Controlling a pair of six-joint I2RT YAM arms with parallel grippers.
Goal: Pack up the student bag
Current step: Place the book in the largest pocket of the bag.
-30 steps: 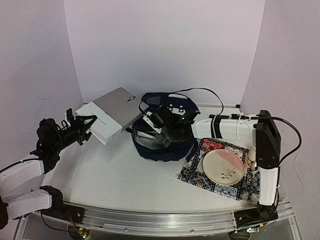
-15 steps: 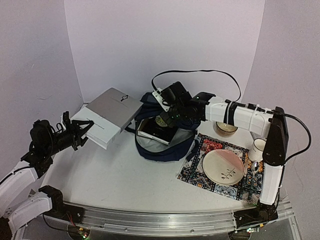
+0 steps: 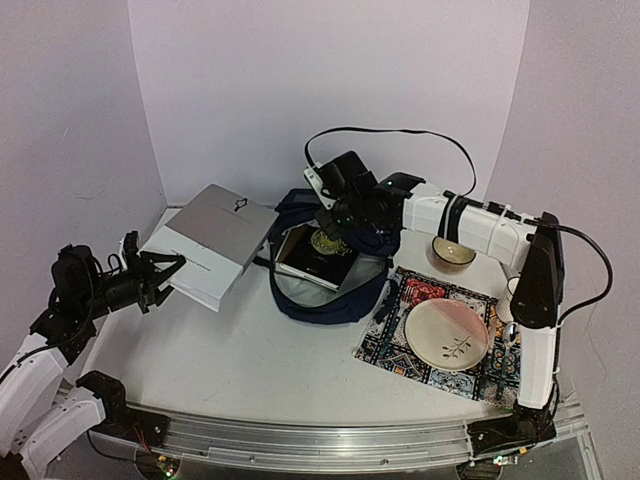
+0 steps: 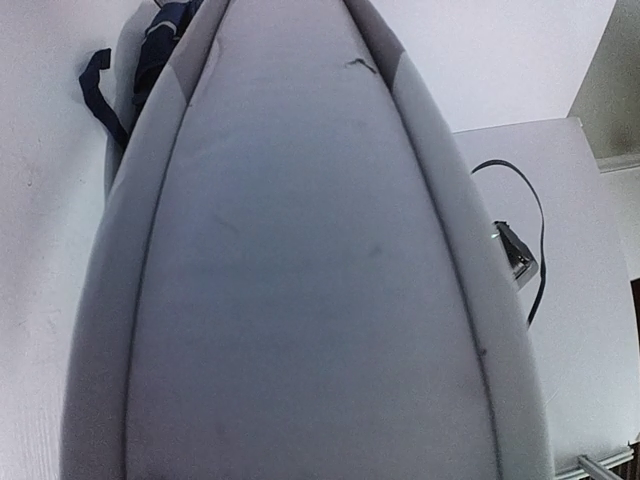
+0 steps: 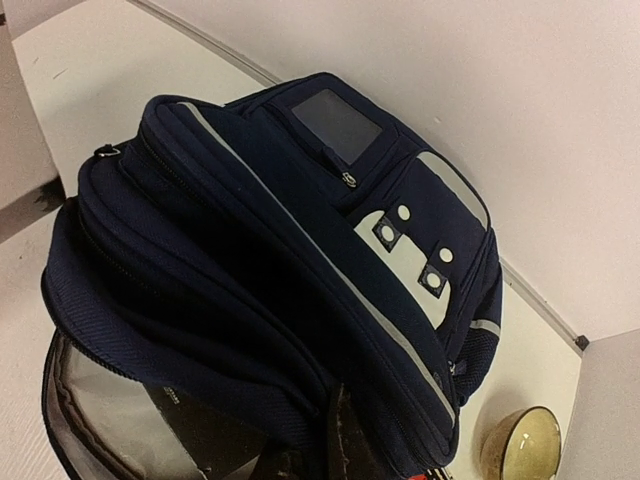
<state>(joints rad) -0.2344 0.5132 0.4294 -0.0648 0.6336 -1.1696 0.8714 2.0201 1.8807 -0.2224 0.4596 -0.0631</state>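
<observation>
Here the bag lies front-to-back, mouth facing up, a book inside. The right claw pinches its flap; the left claw is half-closed on a box.

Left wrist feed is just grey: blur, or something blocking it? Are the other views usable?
Left wrist: blocked, not faulty; the flat grey case fills the middle of the frame close up, soft and featureless. Right wrist: sharp on the dark navy fabric backpack, bottom edge murky. Top external: even light, soft shadows, no glare.
</observation>
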